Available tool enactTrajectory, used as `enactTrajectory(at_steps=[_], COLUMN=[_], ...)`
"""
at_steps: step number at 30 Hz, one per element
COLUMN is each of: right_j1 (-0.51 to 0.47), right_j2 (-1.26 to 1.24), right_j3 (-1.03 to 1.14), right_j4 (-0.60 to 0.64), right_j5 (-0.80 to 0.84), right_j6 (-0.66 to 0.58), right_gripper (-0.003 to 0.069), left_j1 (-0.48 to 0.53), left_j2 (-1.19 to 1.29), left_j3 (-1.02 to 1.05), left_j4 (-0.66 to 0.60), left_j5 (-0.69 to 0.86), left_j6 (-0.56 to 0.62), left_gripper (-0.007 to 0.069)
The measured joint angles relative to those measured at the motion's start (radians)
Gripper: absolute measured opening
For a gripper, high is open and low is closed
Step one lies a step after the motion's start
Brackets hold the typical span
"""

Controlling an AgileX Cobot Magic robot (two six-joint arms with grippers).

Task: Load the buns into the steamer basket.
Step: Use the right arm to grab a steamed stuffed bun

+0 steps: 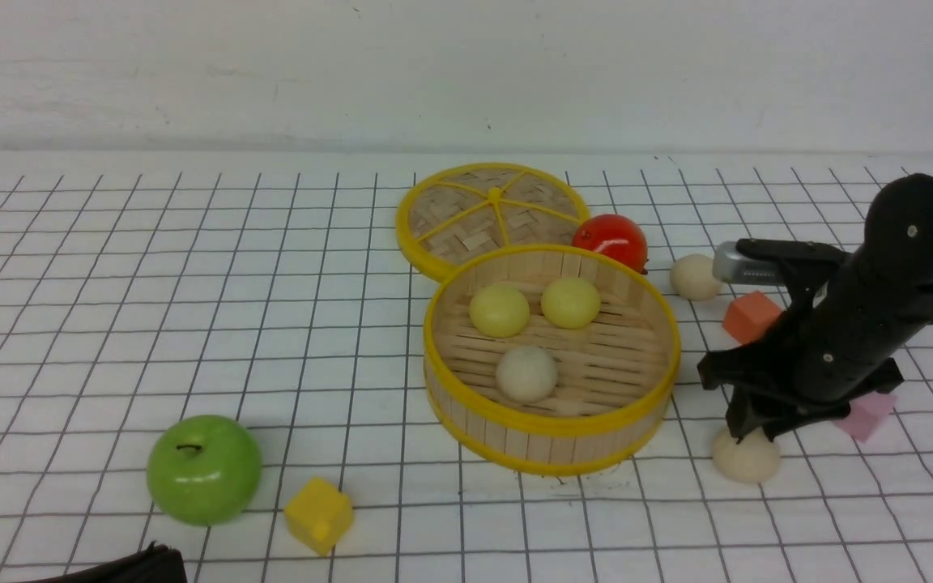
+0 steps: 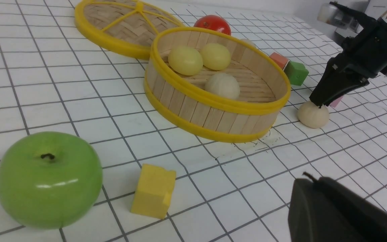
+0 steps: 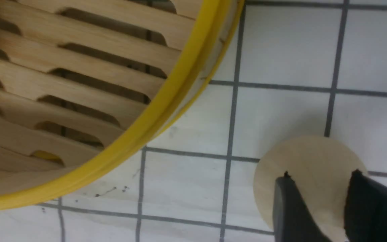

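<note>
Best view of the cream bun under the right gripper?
Left wrist view: the whole cream bun shows, with the right gripper just at its top. Front view: the gripper hides its top. Right wrist view: close, but the fingers cover part of it.

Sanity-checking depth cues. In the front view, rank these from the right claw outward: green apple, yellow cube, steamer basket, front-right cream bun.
1. Cream bun: directly under the right claw.
2. Steamer basket: just to the left.
3. Yellow cube: front left.
4. Green apple: farthest left.
</note>
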Motion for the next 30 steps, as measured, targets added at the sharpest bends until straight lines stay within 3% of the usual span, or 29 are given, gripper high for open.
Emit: enactTrajectory(at_steps=[13,22,30], right_j1=[0.000,0.000,0.002], right_j2=[0.009,0.009,-0.054], right_j3=[0.000,0.000,0.000], right_j4=[-0.009,-0.036,-0.033], right_j5=[0.002,0.003,0.057], right_j6=[-0.002,-0.003,-0.024], right_gripper=[0.0203,0.0014,-0.0003], left_j1=[0.000,0.000,0.000], left_j2=[0.000,0.000,0.000], left_j3=[0.000,0.000,0.000], left_j4=[0.000,0.000,0.000], left_j5=[0.000,0.000,0.000], left_j6=[0.000,0.000,0.000], left_gripper=[0.0008,0.0018,0.0029])
